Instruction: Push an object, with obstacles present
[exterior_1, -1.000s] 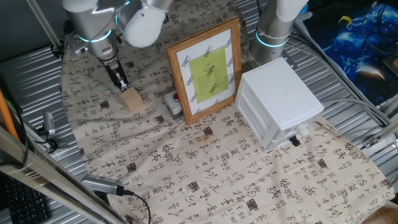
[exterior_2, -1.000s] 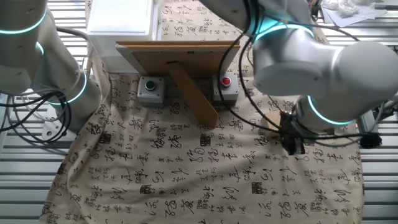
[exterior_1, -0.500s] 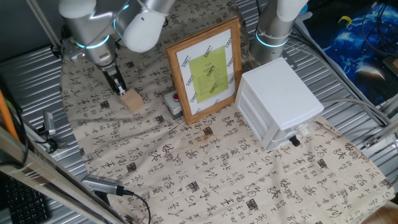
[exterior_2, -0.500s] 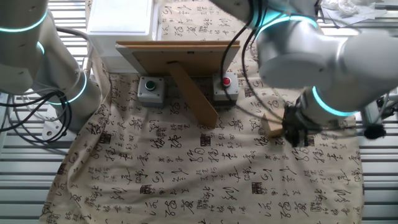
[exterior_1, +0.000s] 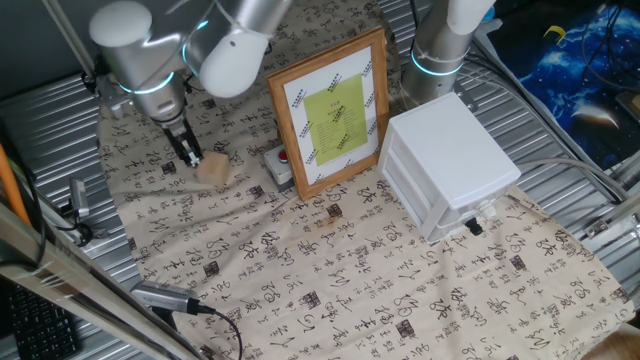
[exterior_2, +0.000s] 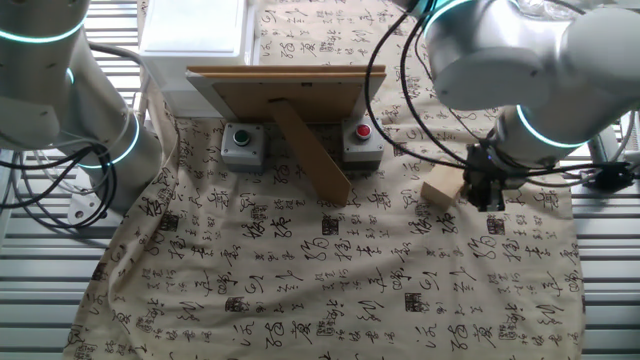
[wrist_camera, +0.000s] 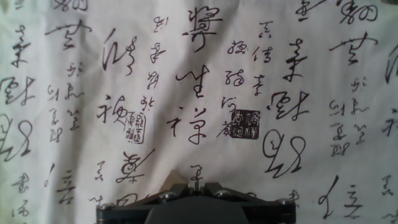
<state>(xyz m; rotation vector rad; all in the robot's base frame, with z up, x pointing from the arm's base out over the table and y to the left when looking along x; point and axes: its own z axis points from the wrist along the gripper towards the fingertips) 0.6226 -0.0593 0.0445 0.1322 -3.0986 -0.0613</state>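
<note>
Though the narrow-set pincer (exterior_1: 190, 157) touches the wooden block (exterior_1: 212, 169), the hand view shows only its corner.

- The frame (exterior_1: 330, 112) hides part of the grey box (exterior_1: 280, 165) in one view.
- In the hand view, the tool (wrist_camera: 193, 202) is cut off and hides nearly all of the block (wrist_camera: 173, 182).

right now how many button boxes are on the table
2. The red-button box sits behind the picture frame on one side of its stand, the green-button box on the other. More may be hidden.
</note>
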